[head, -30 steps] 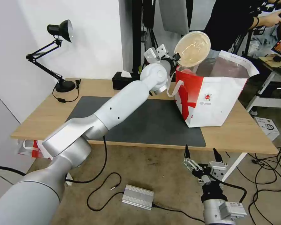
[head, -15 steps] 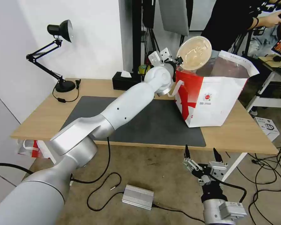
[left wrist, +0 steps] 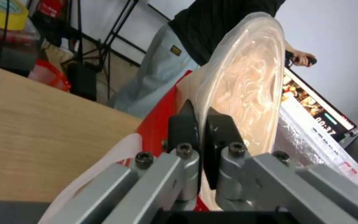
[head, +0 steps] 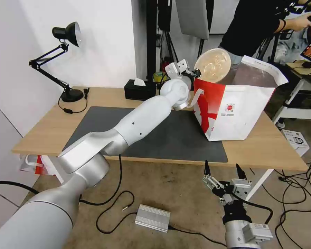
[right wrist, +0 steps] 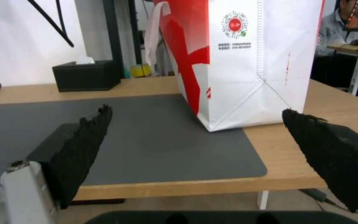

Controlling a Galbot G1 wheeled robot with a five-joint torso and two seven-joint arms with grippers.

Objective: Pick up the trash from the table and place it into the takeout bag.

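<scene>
The left gripper (head: 196,72) is raised just above the near rim of the takeout bag (head: 238,110), on the bag's red-panel side, and its fingers (left wrist: 187,124) are pinched tight on the edge of one beige bowl (head: 212,65). The bowl is tipped nearly on edge, its open face turned toward the robot, and its lower part sits just over the bag's mouth, against the foil lining. In the left wrist view the two dark fingers sandwich the thin rim with no gap to spare.

The right gripper (head: 223,174) is held level, in front of the counter's front edge and well apart from the bag, fingers spread wide with nothing between them.

As for progress, this looks like the closing stretch of the job. The counter (head: 52,128) carries one dark mat (head: 169,138), and apart from the bag nothing of the trash lies on either. One piece of trash can be counted, the beige bowl in the fingers. Whether other pieces already lie inside the bag cannot be told, since its interior is hidden past the foil. What remains, judging from this, is to let the bowl down into the bag.

Beyond the bag, along the counter's far edge, stand one black tissue box (head: 139,89) and, well apart from it, one black desk lamp (head: 64,62).
</scene>
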